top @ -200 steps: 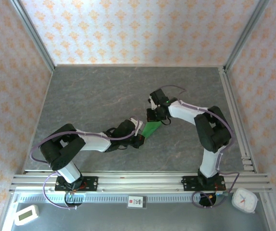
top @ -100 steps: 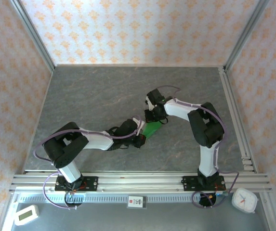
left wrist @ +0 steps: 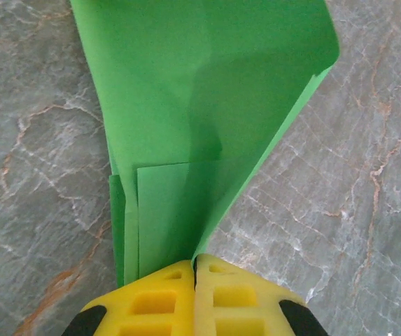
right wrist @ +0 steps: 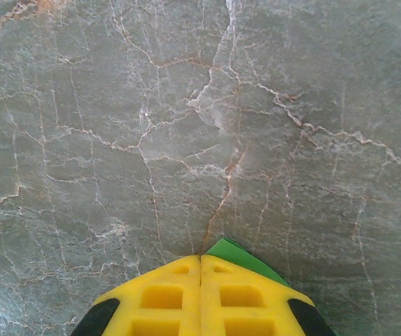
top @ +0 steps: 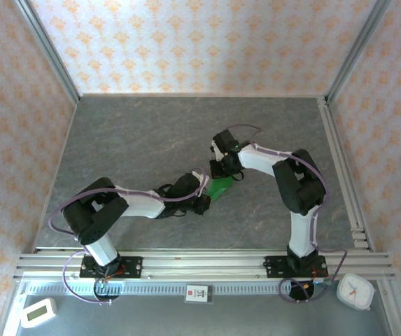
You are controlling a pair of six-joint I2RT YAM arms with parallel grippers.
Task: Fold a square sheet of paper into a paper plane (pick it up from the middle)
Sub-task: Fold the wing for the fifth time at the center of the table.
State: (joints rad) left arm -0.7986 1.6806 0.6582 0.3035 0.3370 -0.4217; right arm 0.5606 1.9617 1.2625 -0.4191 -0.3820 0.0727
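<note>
A partly folded paper plane (left wrist: 207,105) is pinched at one end by the left hand (left wrist: 194,269) and at its opposite tip by the right hand (right wrist: 201,260), grey tabletop (right wrist: 116,105) beneath.

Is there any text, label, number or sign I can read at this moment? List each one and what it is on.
Nothing is clear enough to quote.
Small tag at the front rail: a red mark and dark characters, too small to read.
Round clock at the near right corner: dial marks too small to read.
White device at the near left corner: screen unreadable.
Green paper: plain, no print.
</note>
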